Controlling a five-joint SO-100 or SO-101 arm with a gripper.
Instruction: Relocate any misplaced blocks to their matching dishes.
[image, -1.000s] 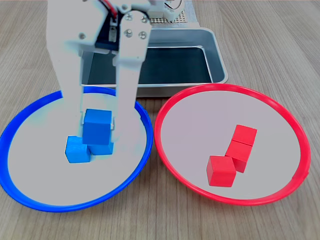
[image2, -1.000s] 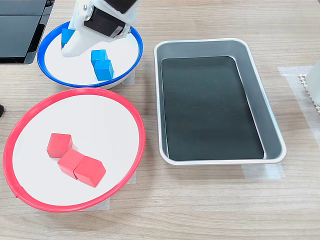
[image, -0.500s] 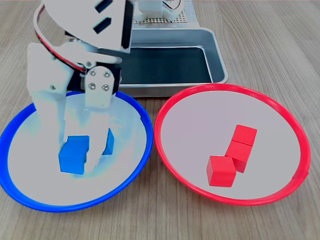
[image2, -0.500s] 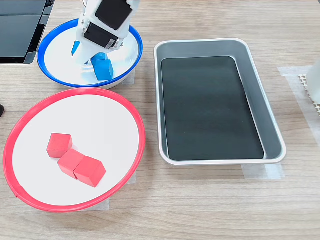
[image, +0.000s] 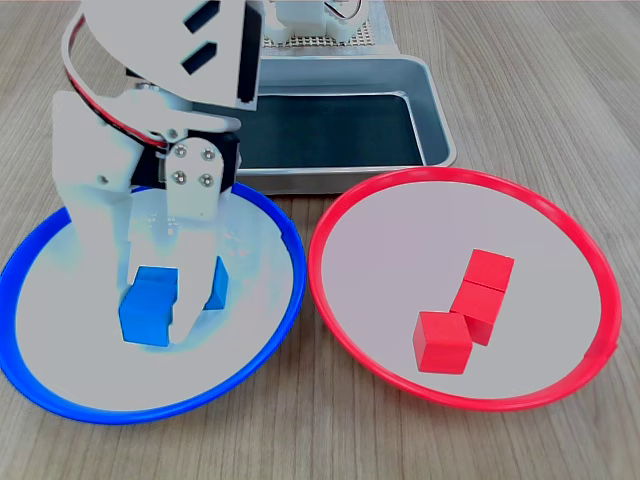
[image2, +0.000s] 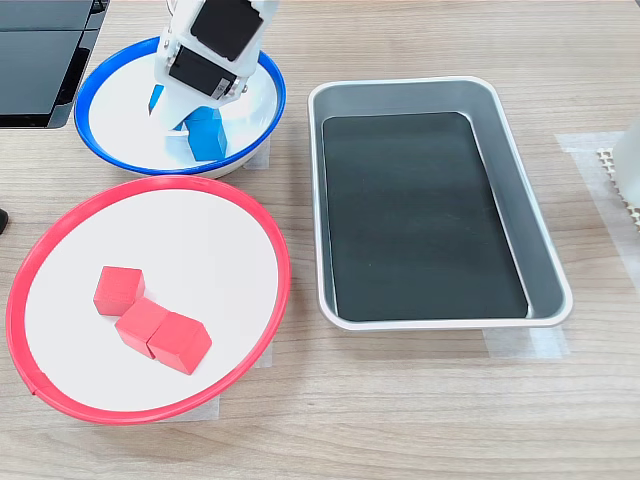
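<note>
1. Pincer (image: 158, 318) of the white arm reaches down into the blue-rimmed dish (image: 262, 368), its fingers pointing at the dish floor in the first exterior view.
2. Between its two white fingers (image: 192, 300) sits a blue block (image: 148, 306); the fingers flank it on either side, but whether they press on it or stand just clear cannot be told — so its grip cannot be told either.
3. That block seems to rest on or just above the pale dish floor, one flat face toward the camera, its edges roughly square to the fingers; being a cube, it has no long axis.
4. Just behind the finger on the first exterior view's right, a second blue block (image: 217, 286) peeks out, partly hidden by that finger.
5. In the second exterior view the arm covers much of the same dish (image2: 100, 152); a blue block (image2: 208, 133) shows just beside the pincer on the second exterior view's right, and a sliver of blue shows at its other side.
6. Well apart from the pincer lies the red-rimmed dish (image: 590, 260) with three red blocks (image: 442, 342) — they touch in a short crooked row running diagonally across the dish in both exterior views.
7. Beyond the pincer in the first exterior view stands a silver tray (image: 437, 110) with a dark bottom, on the wooden tabletop (image: 560, 80).
</note>
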